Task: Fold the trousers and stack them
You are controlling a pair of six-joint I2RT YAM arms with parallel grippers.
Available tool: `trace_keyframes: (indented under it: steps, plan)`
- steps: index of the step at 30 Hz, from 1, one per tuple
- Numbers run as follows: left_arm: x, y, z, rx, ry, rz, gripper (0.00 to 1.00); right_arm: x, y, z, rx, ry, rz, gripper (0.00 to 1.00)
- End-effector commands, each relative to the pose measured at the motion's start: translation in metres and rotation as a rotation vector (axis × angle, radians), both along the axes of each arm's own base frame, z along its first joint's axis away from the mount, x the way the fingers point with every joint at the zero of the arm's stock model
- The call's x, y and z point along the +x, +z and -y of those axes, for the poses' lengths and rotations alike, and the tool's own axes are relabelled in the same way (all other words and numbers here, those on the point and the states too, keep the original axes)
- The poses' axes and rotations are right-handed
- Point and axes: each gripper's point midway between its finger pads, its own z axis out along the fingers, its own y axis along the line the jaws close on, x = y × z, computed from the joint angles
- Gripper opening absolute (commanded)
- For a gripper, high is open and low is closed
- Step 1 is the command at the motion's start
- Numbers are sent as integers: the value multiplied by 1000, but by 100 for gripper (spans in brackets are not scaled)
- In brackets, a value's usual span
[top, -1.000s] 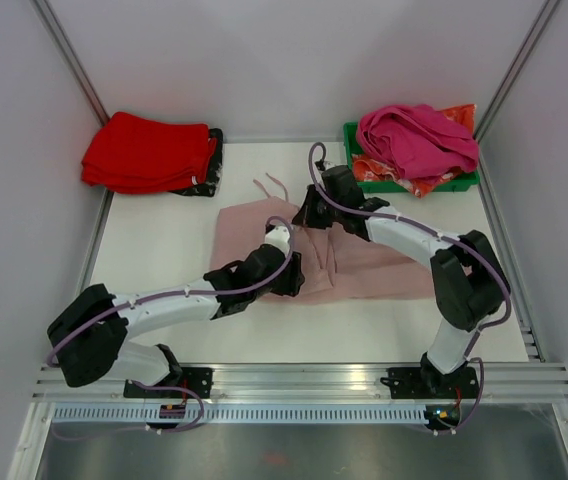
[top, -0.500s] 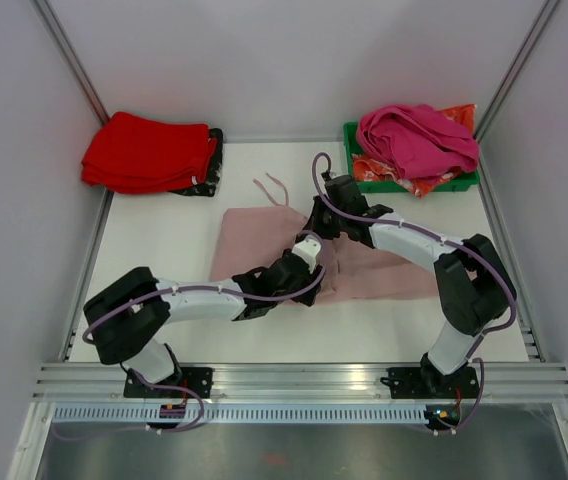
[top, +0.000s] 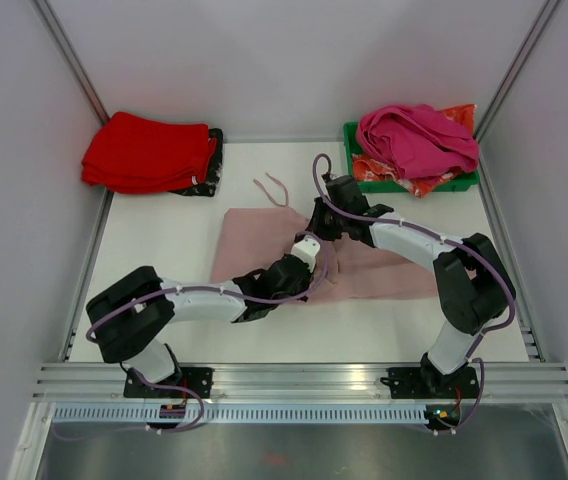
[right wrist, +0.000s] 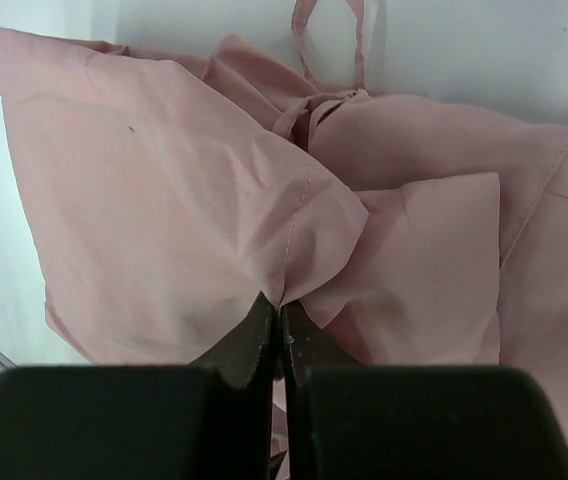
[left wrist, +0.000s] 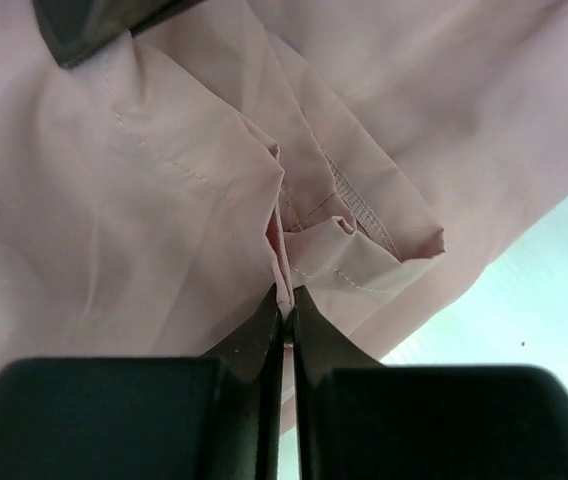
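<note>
White bench [top: 154, 250], seen from above, carries the trousers [top: 249, 235] spread flat at its middle. At the left wrist, the left fingers [left wrist: 264, 345] are pinched tight on a stitched fold of the trousers. At the right wrist, the right fingers [right wrist: 252, 335] are clamped on a raised ridge of the same pink cloth.

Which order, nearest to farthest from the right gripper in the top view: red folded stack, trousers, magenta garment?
From the right gripper:
1. trousers, pinched in its jaws, mid-table.
2. magenta garment, back right.
3. red folded stack, back left.
</note>
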Motion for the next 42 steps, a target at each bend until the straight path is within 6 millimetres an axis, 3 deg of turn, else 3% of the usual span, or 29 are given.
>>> trace_keyframes:
  steps: [1, 2, 6, 9, 12, 15, 16, 18, 21, 25, 28, 29, 30, 31, 32, 33, 34, 36, 40, 42]
  plan:
    - [-2, 33, 13, -113, -58, 66, 6, 1, 6, 1, -10, 31, 3, 8]
    - [-4, 34, 13, -115, -76, 69, 6, 1, 9, 2, -11, 37, 7, 14]
    - [-15, 46, 13, -124, -151, 80, 6, 4, 21, 8, -29, 40, 29, 21]
    - [-24, 48, 9, -106, -195, 70, 7, 8, 29, 13, -26, 43, 49, 17]
    - [-26, 54, -2, -100, -172, 77, 10, 9, 29, 10, -3, 53, 61, 6]
    - [-31, 57, -10, -95, -167, 63, 30, 8, 24, 7, 10, 64, 52, 6]
    - [-34, 59, -12, -102, -168, 54, 47, 8, 23, 6, 12, 66, 50, 10]
    - [-36, 56, -17, -100, -157, 39, 64, 8, 21, 5, 18, 69, 41, 12]
    - [-33, 57, -23, -110, -111, 45, 71, 7, 21, 4, 18, 78, 37, 15]
    - [-14, 64, -28, -123, 18, 69, 71, 5, 22, 8, 13, 65, 40, 13]
    - [-6, 61, -14, -117, 34, 41, 69, 5, 22, 11, 15, 52, 41, 6]
    - [-3, 70, -3, -143, 29, 38, 68, 3, 22, 11, 16, 51, 36, 4]
    - [-1, 59, 4, -123, 24, 13, 68, 4, 22, 11, 17, 49, 37, 1]
    - [1, 53, 6, -113, 48, -17, 68, 4, 22, 12, 16, 46, 33, 0]
    - [7, 63, 17, -131, 57, -17, 68, 4, 21, 12, 13, 43, 31, 0]
    - [8, 51, 22, -119, 67, -49, 68, 4, 21, 12, 14, 41, 32, 0]
    - [10, 58, 31, -138, 66, -58, 68, 5, 21, 12, 18, 38, 32, 0]
    - [11, 52, 37, -161, 96, -99, 70, 4, 19, 12, 17, 36, 27, 0]
    - [22, 31, 21, -41, 256, -146, 66, 5, 18, 13, 20, 31, 22, 0]
    - [27, 24, 11, 5, 334, -150, 59, 5, 18, 12, 27, 33, 21, 0]
